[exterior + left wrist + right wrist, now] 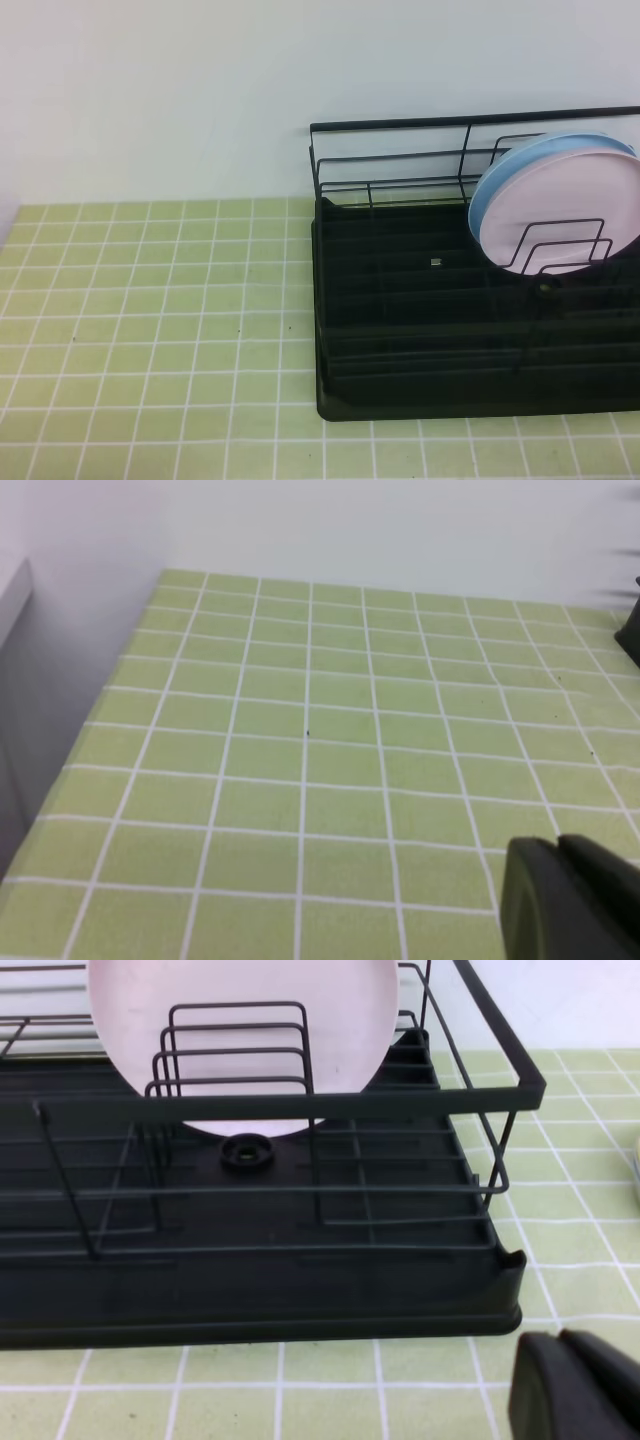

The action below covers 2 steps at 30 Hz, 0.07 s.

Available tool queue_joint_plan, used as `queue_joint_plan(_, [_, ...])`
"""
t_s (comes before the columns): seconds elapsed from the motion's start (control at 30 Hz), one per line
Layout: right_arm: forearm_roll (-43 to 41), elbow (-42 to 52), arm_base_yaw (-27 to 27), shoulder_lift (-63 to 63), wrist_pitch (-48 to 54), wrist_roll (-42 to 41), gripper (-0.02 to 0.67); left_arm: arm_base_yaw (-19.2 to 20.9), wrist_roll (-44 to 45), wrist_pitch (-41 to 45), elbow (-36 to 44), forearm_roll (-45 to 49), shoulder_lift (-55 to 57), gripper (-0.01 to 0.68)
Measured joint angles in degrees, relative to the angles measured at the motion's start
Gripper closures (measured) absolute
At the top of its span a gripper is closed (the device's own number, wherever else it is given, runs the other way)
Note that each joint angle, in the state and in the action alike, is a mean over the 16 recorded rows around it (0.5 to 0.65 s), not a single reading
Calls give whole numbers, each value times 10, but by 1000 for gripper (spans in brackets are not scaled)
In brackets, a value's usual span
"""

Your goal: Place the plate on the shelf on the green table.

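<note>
The pale pink plate [545, 215] stands on edge in the wire dividers at the right of the black shelf [420, 330], leaning against a light blue plate [497, 172] behind it. The shelf rests on the green table [150, 300]. Neither gripper shows in the exterior high view. In the right wrist view the plate [240, 1020] stands in the shelf [250, 1300] ahead, and my right gripper [562, 1352] is a dark shape low at the right, shut and empty, in front of the shelf. My left gripper [558, 858] hangs shut and empty over bare green table [300, 730].
A corner of the shelf [631, 630] shows at the right edge of the left wrist view. A grey wall or panel [15, 680] borders the table on its left. A pale object [636, 1170] sits at the right edge of the right wrist view.
</note>
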Motion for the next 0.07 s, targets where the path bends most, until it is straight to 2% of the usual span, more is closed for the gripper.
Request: queue_joint_plan(0.07, [0,0,0,0,0,0,651,0,0,0,0,0,0,675])
